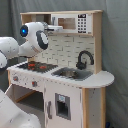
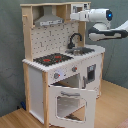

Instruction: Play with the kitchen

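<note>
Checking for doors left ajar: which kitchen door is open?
The windowed oven door under the hob, hinged at the side; the narrow door beside it is shut.

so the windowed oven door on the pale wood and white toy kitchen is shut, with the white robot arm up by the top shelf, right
Not quite: the windowed oven door hangs open, swung out sideways, as the second exterior view shows. The white robot arm is indeed up by the top shelf of the pale wood toy kitchen.
</note>
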You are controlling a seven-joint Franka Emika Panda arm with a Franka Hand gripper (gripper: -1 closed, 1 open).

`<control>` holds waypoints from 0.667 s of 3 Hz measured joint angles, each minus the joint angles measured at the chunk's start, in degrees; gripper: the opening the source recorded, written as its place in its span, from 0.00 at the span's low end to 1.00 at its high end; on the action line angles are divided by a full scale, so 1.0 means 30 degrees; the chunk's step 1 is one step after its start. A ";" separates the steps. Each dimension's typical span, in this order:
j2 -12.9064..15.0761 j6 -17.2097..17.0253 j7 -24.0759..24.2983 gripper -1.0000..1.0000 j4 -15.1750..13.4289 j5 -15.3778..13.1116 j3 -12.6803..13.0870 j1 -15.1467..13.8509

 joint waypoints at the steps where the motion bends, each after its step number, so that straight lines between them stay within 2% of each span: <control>1: 0.0390 0.0884 -0.0577 0.00 -0.0734 0.0000 -0.0806 0.1233; 2: 0.0452 0.1428 -0.0919 0.00 -0.1537 0.0000 -0.1779 0.2534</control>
